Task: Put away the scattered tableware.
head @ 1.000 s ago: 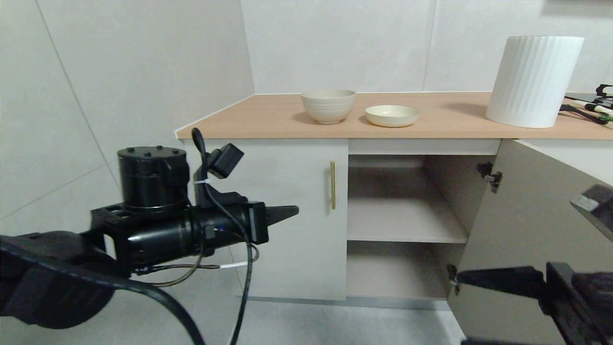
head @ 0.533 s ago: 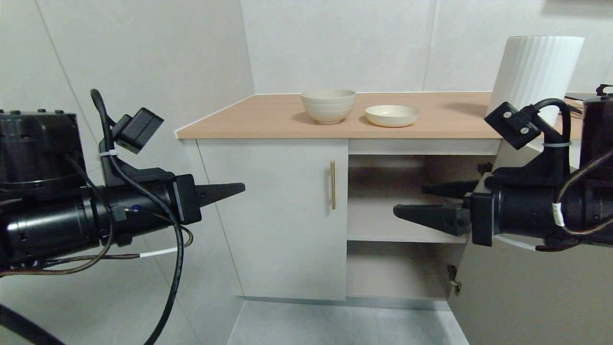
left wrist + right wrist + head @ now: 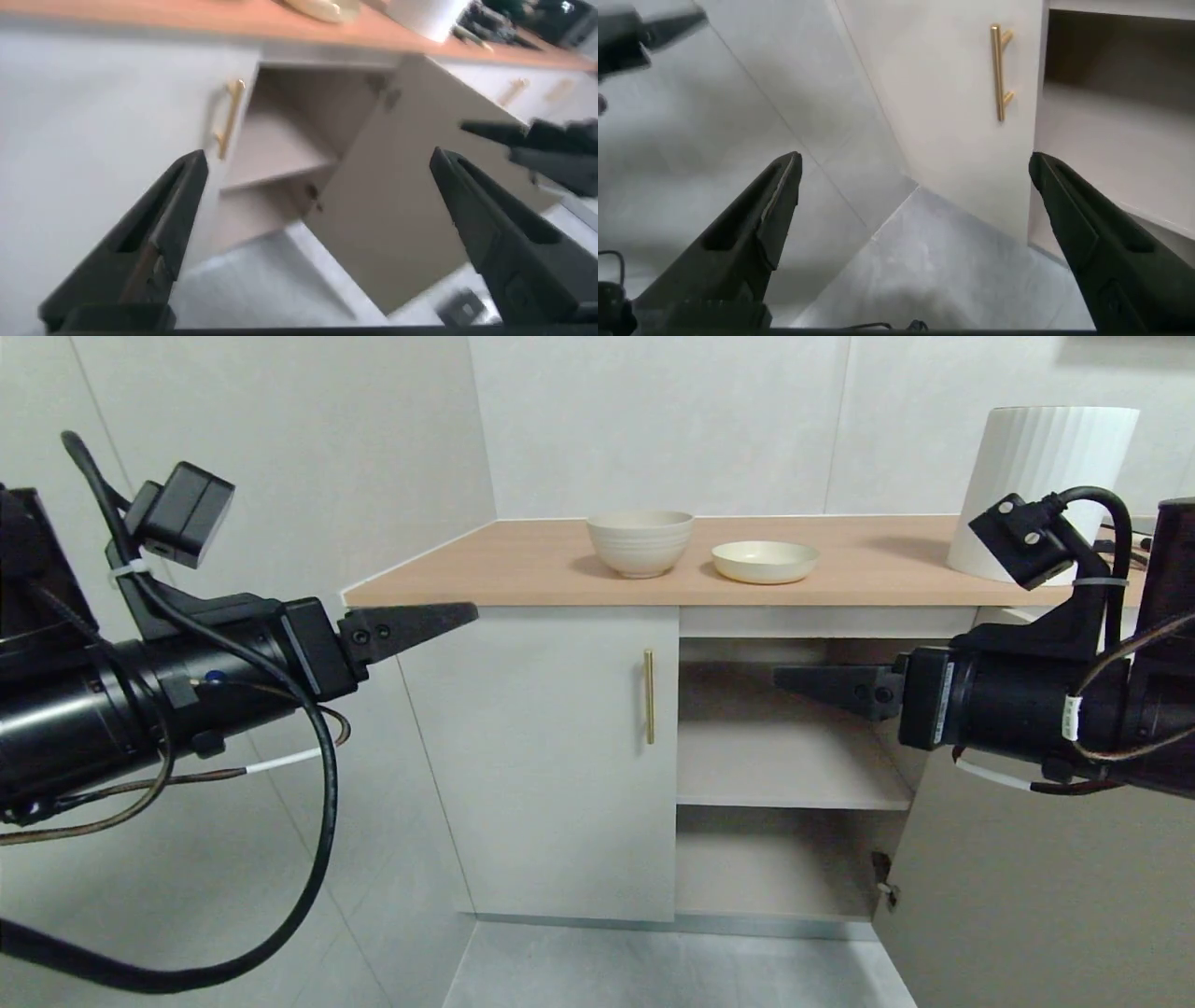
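The black left gripper (image 3: pixel 448 616) and black right gripper (image 3: pixel 803 681) both have their fingers spread wide with nothing between them. Over the last second, the 2 arms have climbed. The left rose from low beside the white cabinet to just under the edge of the light wooden countertop (image 3: pixel 523 569). The right came up from the bottom corner to hang level in front of the cabinet's open right compartment. The ribbed beige ceramic bowl (image 3: pixel 640 541) and the shallow cream dish (image 3: pixel 765 561) have not shifted; they sit side by side on the countertop, close but apart, above the bare middle shelf (image 3: pixel 784 765). The right-hand door (image 3: pixel 1008 859) stands swung open. I judge storage is ready and the arms are lining up for the 1st pick, probably the bowl or dish.
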Available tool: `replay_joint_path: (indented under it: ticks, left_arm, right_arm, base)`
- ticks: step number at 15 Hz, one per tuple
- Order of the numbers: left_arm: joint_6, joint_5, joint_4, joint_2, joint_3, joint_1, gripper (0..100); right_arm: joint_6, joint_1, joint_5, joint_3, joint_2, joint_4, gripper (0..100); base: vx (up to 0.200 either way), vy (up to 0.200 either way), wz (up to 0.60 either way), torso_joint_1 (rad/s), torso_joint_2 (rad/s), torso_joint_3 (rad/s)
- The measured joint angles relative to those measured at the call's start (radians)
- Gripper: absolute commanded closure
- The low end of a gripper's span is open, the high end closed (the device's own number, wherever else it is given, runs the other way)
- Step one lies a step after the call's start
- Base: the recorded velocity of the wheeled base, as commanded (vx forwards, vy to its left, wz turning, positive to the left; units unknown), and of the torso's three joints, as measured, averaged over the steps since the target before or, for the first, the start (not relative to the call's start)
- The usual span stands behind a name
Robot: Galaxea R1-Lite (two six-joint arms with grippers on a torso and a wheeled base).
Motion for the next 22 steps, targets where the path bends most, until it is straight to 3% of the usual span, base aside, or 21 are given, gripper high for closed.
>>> replay_joint_path:
  ticks: [3, 7, 17, 22]
  left_arm:
    - [0.005, 0.013, -0.014, -0.015, 0.014, 0.001, 0]
    - [0.04, 0.01, -0.008, -0.025, 0.015, 0.0, 0]
    - [0.041, 0.009, 0.018, 0.01, 0.009, 0.0, 0]
    - [0.041, 0.007, 0.015, 0.018, 0.015, -0.002, 0]
  right_arm:
    - [0.0, 0.0, -0.006, -0.017, -0.013, 0.084, 0]
    - [0.001, -0.003, -0.032, -0.091, -0.016, 0.247, 0]
    - [-0.045, -0.036, -0.033, -0.083, -0.003, 0.255, 0]
    - [-0.07, -0.036, -0.033, -0.064, -0.015, 0.254, 0]
  base:
    - [0.0, 0.0, 0.0, 0.0, 0.0, 0.0]
    - [0.05, 0.0, 0.0, -0.001, 0.0, -0.003]
    - [0.2, 0.0, 0.0, 0.004, 0.0, 0.003]
    - [0.0, 0.0, 0.0, 0.0, 0.0, 0.0]
